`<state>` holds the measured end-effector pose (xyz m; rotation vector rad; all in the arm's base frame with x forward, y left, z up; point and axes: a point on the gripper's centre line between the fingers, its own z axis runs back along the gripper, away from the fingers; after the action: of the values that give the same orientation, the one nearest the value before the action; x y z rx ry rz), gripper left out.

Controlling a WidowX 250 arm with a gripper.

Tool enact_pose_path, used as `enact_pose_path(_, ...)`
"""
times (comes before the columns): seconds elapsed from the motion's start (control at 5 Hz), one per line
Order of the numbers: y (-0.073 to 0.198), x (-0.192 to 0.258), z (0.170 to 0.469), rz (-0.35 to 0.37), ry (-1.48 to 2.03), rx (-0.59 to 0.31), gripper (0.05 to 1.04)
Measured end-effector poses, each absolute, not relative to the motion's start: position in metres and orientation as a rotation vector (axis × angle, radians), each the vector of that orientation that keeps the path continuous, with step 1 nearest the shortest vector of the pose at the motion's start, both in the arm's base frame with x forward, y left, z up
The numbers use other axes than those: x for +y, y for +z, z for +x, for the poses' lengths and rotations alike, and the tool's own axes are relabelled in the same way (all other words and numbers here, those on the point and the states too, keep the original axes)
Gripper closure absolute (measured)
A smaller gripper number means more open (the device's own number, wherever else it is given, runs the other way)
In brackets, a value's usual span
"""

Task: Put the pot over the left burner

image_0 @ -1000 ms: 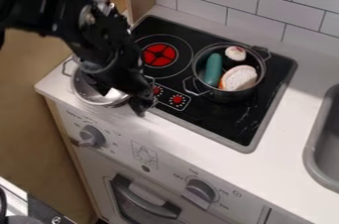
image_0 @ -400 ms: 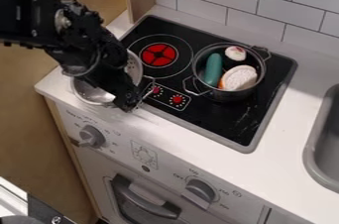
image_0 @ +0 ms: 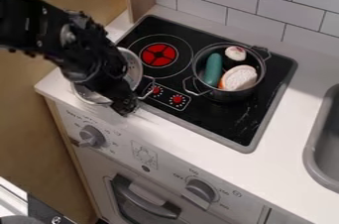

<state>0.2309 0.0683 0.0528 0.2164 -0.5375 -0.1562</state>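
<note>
beside and behind the hand [image_0: 125, 108]: one metal pot [image_0: 134, 67], rim shifted nearer the left burner [image_0: 159, 55], not yet over it; placement seems begun. hand's opening and hold: cannot tell.

The stove [image_0: 222, 126] lies mid-frame in the bench [image_0: 278, 163], pot [image_0: 135, 72] at its left, sink [image_0: 324, 153] right; its saucepan [image_0: 228, 95] holds food [image_0: 238, 78].

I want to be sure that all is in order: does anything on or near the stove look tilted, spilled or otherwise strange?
Yes: the silver pot beside the left burner looks tilted, its rim raised on the burner side, though the arm hides part of it. I see no spill or damage.
</note>
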Motion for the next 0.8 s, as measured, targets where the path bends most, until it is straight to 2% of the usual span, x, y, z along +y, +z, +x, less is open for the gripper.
enact_pose_path(0.8, 0.035, 0.07, 0.234, 0.287, -0.124, -0.563, 0.089)
